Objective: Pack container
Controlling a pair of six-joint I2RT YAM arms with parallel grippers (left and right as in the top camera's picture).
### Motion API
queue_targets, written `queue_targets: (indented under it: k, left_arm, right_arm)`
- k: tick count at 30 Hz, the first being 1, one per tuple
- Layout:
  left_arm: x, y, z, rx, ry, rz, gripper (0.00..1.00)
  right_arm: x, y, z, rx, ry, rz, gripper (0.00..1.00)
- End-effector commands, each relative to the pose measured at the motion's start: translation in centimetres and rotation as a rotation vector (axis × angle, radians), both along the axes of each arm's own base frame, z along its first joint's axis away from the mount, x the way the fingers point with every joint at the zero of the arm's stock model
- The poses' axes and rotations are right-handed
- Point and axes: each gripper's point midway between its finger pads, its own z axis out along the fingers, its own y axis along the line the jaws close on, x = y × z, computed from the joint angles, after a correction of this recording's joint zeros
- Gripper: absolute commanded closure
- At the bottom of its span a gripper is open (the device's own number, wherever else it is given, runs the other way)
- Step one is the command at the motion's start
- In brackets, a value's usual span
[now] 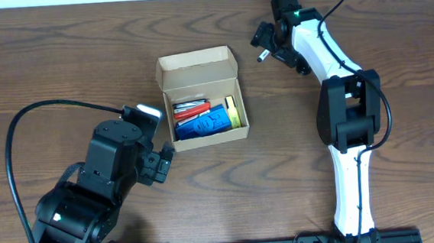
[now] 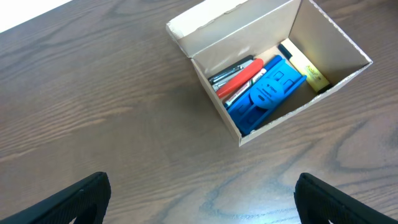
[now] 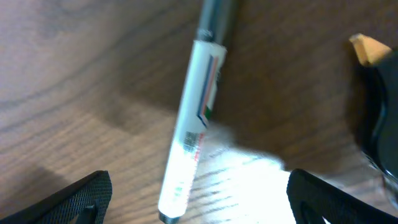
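White pen (image 3: 189, 134) on tabletop (image 3: 74, 93), straddled by right end effector (image 3: 199, 194) — fingers wide, nothing gripped. Idle left end effector (image 2: 202, 199) wide, empty. Open container (image 1: 197, 71) at 8 o'clock from pen. Pick-up step; next — close squarely, lift.

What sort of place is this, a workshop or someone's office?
Most likely a robotics lab bench: a black robot arm and a white robot arm, both cabled, stand at a wood-grain table, with an open cardboard box of stationery and one loose pen.
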Motion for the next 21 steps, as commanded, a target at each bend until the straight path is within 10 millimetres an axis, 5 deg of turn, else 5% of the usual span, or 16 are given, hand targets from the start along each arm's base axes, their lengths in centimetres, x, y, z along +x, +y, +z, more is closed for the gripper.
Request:
queue_targets:
  k: [1, 21]
  left_arm:
    - [0.0, -0.1, 0.4, 0.003, -0.008, -0.017, 0.05]
    - [0.0, -0.1, 0.4, 0.003, -0.008, -0.017, 0.05]
  right_arm:
    - [0.2, -1.1, 0.0, -0.002, 0.01, -0.03, 0.07]
    - [-1.4, -2.1, -0.5, -0.034, 0.078, -0.036, 0.11]
